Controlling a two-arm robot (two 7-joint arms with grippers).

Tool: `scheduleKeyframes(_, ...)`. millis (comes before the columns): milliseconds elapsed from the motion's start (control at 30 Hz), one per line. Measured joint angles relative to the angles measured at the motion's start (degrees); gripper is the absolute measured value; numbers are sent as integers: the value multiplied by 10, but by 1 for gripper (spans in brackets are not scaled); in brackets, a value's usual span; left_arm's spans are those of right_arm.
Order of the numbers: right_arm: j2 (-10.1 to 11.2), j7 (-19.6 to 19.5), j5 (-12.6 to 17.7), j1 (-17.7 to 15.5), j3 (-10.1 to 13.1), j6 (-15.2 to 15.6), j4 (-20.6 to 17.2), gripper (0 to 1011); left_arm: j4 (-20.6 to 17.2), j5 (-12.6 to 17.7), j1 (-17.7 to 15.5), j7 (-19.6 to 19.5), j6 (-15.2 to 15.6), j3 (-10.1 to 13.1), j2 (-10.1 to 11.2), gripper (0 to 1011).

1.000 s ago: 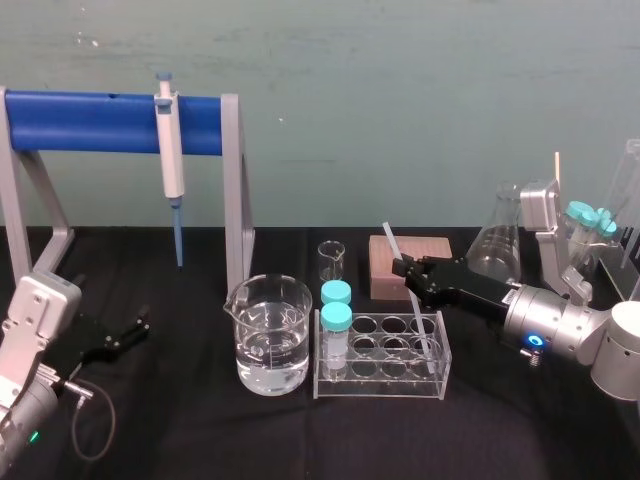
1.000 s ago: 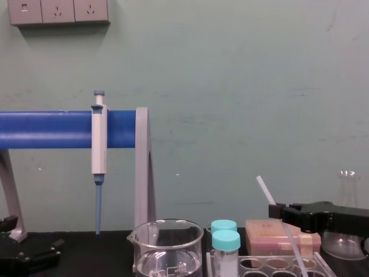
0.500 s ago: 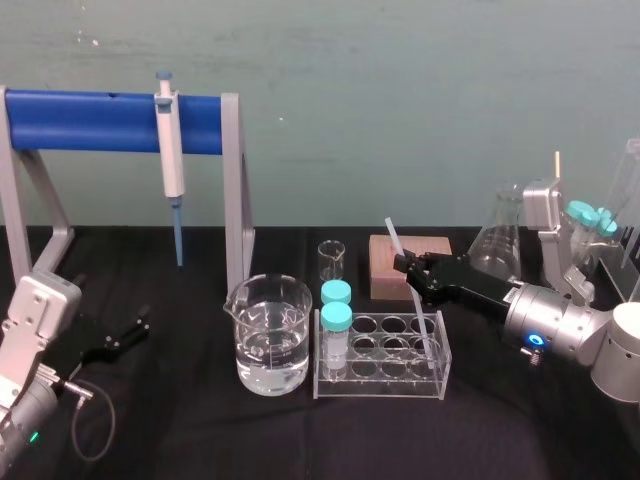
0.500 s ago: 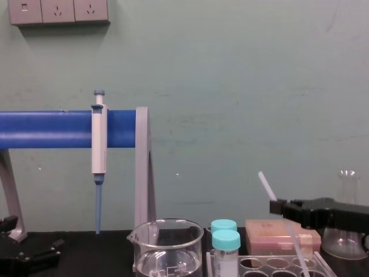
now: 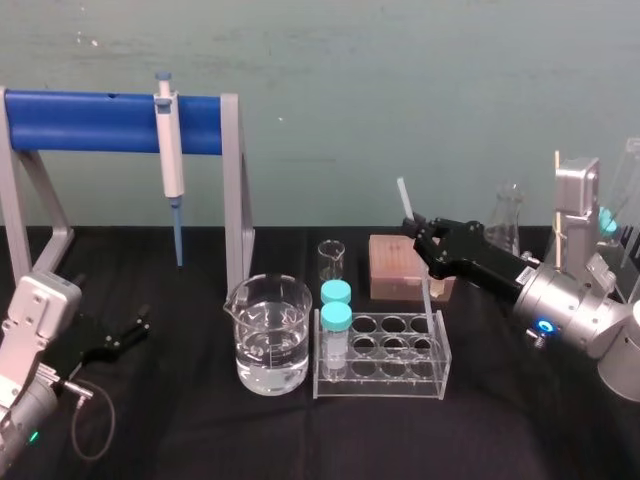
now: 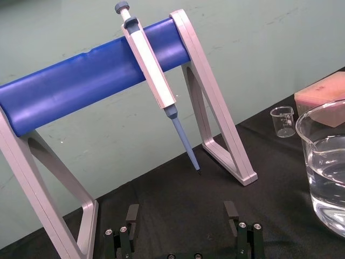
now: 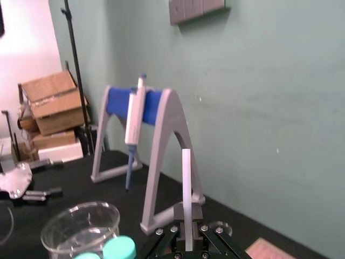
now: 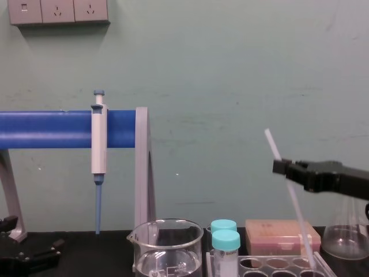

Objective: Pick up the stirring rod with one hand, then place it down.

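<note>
Rack (image 5: pixel 380 385) beneath stirring rod (image 7: pixel 186 178) clamped in right claw (image 5: pixel 420 235); beaker (image 5: pixel 270 335) alongside; left claw (image 6: pixel 181 209) idle, spread.

The left gripper (image 6: pixel 181 215) is black, with two blocky fingers (image 6: pixel 132 211) whose bases carry small silver screw heads (image 6: pixel 119 230). Behind it come a light-grey boxy wrist housing (image 5: pixel 38 308), a tiny green indicator light (image 5: pixel 33 436) and a thin grey cable (image 5: pixel 111 420) curled in a loop. The right gripper (image 5: pixel 412 228) is also black and angular. It joins a silver cylindrical wrist (image 5: pixel 575 318) marked with a glowing blue ring (image 5: pixel 541 326).
</note>
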Motion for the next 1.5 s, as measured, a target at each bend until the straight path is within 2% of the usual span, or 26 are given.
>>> scheduleKeyframes(133,7,-14,9,-20,9,-12,-47,70,0,0,0,0,0,0,0,1000)
scheduleKeyframes(233,10,-24,10,-30,13,-24,-68,70,0,0,0,0,0,0,0,1000)
scheduleKeyframes(333,12,-41,4,-44,20,-51,-95,70,0,0,0,0,0,0,0,1000)
scheduleKeyframes(467,12,-70,-22,-64,29,-100,-122,70,0,0,0,0,0,0,0,1000)
scheduleKeyframes(500,12,-70,-22,-64,29,-100,-122,70,0,0,0,0,0,0,0,1000)
scheduleKeyframes(567,9,-87,-44,-75,35,-131,-132,70,0,0,0,0,0,0,0,1000)
scheduleKeyframes(600,9,-87,-44,-75,35,-131,-132,70,0,0,0,0,0,0,0,1000)
scheduleKeyframes(800,-3,-116,-82,-98,52,-197,-139,70,0,0,0,0,0,0,0,1000)
scheduleKeyframes(833,-3,-116,-82,-98,52,-197,-139,70,0,0,0,0,0,0,0,1000)
scheduleKeyframes(900,-9,-126,-93,-107,60,-220,-136,70,0,0,0,0,0,0,0,1000)
scheduleKeyframes(1067,-21,-142,-100,-122,75,-248,-127,70,0,0,0,0,0,0,0,1000)
scheduleKeyframes(1233,-29,-154,-100,-138,89,-253,-122,70,0,0,0,0,0,0,0,1000)
scheduleKeyframes(1500,-40,-173,-100,-158,111,-244,-122,70,0,0,0,0,0,0,0,1000)
